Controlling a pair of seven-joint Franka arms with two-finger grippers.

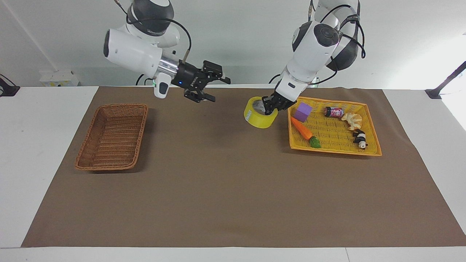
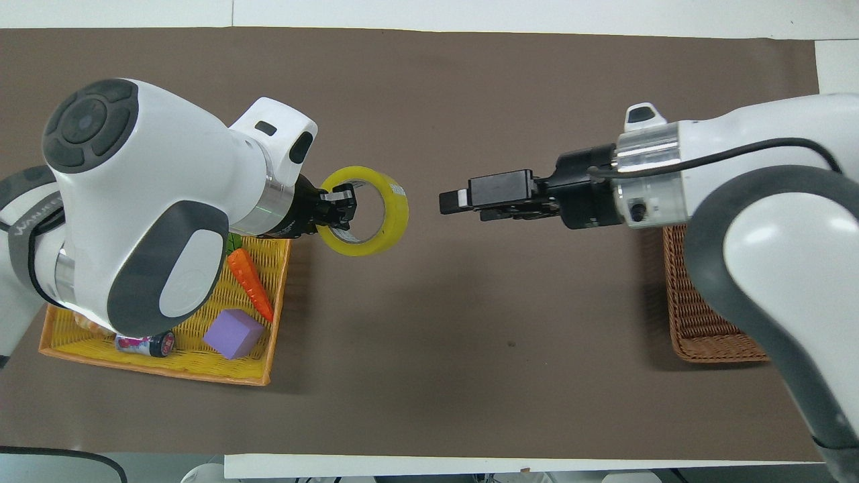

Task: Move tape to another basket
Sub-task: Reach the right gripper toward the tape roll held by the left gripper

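While left hand [image 1: 268,107] pinches the tape [image 1: 259,117] rim, right hand [image 1: 210,89] hovers agape.

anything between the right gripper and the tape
Nothing: in the overhead view only bare brown mat separates the open right gripper from the tape held by the left gripper.

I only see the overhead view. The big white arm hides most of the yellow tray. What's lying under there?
Observer: From the facing view, a toy panda and a pastry lie in the yellow tray, toward the left arm's end of the table.
Child: Is the other claw open? I see it sideways.
Observer: Yes, the right gripper is open, up over the mat between the basket and the tape.
Child: Is anything in the basket?
Observer: No, nothing shows inside it.
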